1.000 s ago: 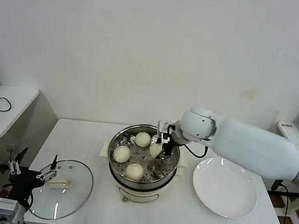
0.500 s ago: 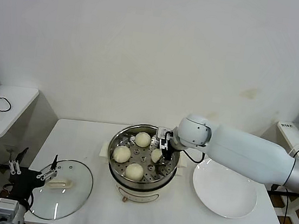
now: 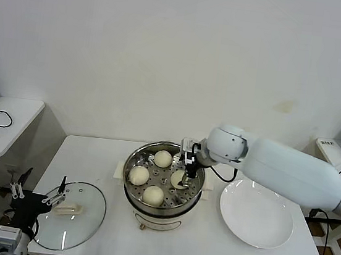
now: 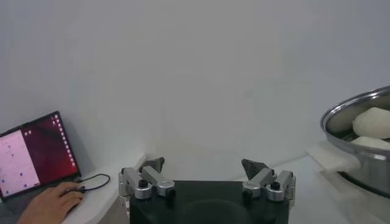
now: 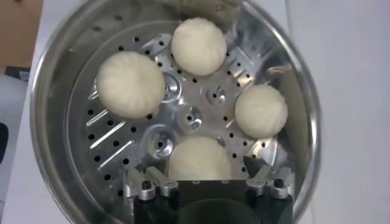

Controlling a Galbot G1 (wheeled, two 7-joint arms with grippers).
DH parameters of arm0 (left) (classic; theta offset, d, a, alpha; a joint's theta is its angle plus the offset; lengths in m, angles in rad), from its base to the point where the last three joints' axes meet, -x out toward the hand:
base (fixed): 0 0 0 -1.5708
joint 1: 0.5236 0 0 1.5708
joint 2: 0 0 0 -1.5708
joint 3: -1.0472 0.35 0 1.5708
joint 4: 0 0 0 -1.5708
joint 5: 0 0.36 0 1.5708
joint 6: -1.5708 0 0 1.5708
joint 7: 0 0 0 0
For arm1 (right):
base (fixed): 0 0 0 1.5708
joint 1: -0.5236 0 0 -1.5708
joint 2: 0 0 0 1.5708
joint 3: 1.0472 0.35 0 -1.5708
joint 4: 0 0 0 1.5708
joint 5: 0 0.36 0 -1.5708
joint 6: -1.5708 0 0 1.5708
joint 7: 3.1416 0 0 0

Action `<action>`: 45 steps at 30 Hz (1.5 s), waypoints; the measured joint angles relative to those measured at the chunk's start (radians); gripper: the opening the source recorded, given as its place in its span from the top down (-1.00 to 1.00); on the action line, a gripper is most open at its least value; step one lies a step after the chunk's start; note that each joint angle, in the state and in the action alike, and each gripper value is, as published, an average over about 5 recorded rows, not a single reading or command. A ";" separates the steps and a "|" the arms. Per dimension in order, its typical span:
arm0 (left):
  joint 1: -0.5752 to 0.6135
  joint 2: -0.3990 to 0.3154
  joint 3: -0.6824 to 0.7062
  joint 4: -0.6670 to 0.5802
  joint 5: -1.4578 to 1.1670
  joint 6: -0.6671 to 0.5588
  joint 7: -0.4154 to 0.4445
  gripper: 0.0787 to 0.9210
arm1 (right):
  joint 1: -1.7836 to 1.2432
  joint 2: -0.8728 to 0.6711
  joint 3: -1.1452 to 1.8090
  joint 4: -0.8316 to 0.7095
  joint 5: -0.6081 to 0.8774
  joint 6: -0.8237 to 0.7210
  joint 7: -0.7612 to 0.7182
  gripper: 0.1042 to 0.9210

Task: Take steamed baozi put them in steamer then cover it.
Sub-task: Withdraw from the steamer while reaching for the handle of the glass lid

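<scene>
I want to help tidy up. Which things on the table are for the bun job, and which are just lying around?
For the job:
- four buns, all in the steamer
- steamer
- lid, flat on the table
- right gripper, open above the steamer

Just lying around:
- plate
- laptop on the side desk

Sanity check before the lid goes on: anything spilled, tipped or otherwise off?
Nothing stands out. Four baozi sit apart on the perforated floor of the steamer, none on the rim. The plate is bare. The glass lid lies flat on the table's left side. The right pincer is over the fourth bun.
</scene>
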 measured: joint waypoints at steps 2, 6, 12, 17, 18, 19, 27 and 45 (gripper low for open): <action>-0.001 0.000 0.000 0.000 -0.001 0.000 0.000 -0.77 | -0.001 -0.016 0.019 0.016 0.008 0.004 0.011 -0.76; -0.005 0.001 0.002 0.004 -0.004 -0.001 0.000 -0.77 | -0.015 -0.063 0.066 0.056 0.033 0.019 0.066 -0.76; -0.015 -0.001 0.013 0.014 -0.007 -0.006 -0.001 -0.77 | -0.114 -0.176 0.182 0.143 0.101 0.096 0.236 -0.76; -0.021 -0.005 0.026 0.016 -0.004 -0.014 -0.002 -0.77 | -0.334 -0.253 0.400 0.199 0.117 0.226 0.401 -0.76; -0.021 -0.006 0.029 0.015 -0.003 -0.015 -0.003 -0.77 | -0.394 -0.260 0.459 0.208 0.114 0.258 0.430 -0.76; -0.021 -0.006 0.032 0.014 0.000 -0.016 -0.003 -0.77 | -0.456 -0.263 0.520 0.217 0.110 0.289 0.456 -0.76; -0.022 -0.008 0.061 0.032 0.031 -0.035 -0.005 -0.77 | -0.982 -0.162 1.054 0.278 0.028 0.542 0.573 -0.76; 0.000 0.066 0.013 0.210 0.607 -0.195 -0.025 -0.77 | -1.719 0.317 1.938 0.347 -0.140 0.842 0.634 -0.76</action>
